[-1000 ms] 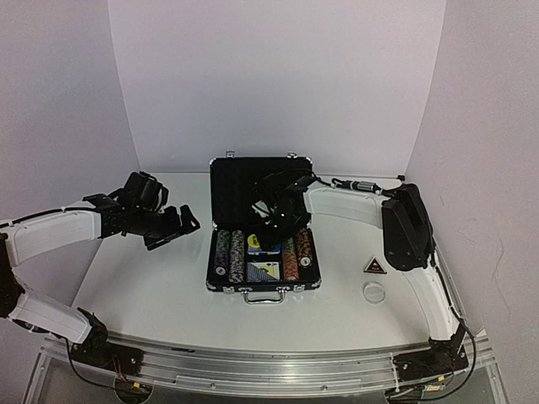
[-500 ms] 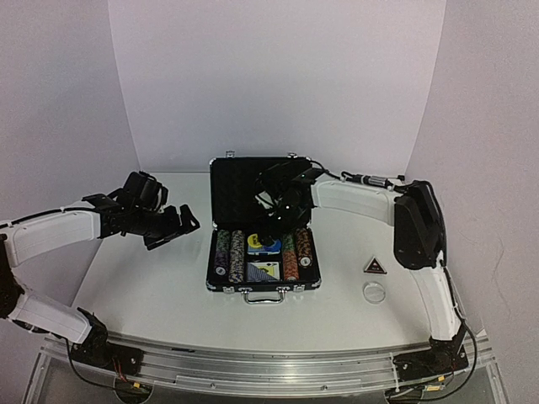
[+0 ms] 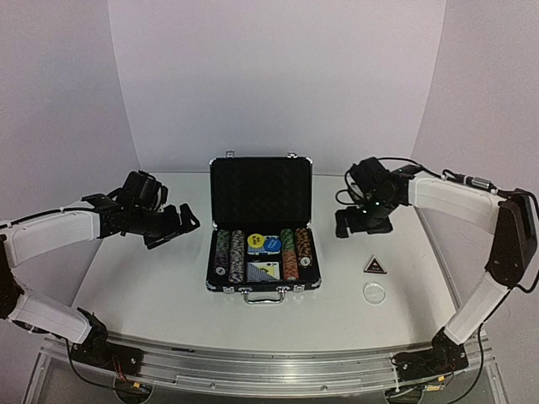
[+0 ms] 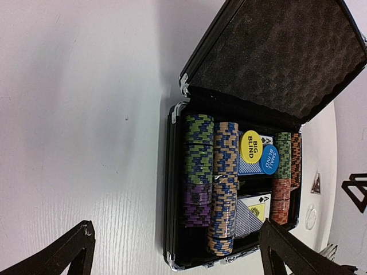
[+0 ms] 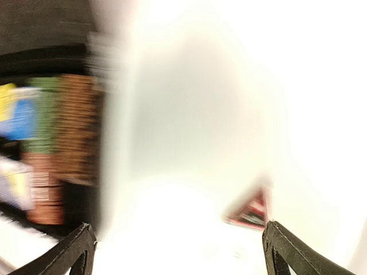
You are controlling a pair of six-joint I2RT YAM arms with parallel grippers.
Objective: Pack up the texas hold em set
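Note:
The black briefcase (image 3: 221,284) lies open at mid-table, lid (image 3: 261,189) upright. Inside are rows of striped poker chips (image 4: 198,183), two blue-backed card decks (image 4: 252,209), and a yellow disc (image 4: 250,146) and blue disc (image 4: 269,159) resting on the far deck. A dark triangular button (image 3: 375,266) and a clear disc (image 3: 374,292) lie on the table to the right of the case. My right gripper (image 3: 347,225) hovers open and empty above the table between case and button (image 5: 252,209); its view is blurred. My left gripper (image 3: 179,220) hangs open left of the case.
White walls close in the table at the back and on both sides. The case handle (image 3: 263,295) faces the near edge. The right arm's elbow (image 3: 512,244) stands high by the right wall.
The right gripper has opened wide and swung out of the case to the right, over the bare table. The yellow and blue discs now show uncovered in the case. The left arm has stayed still.

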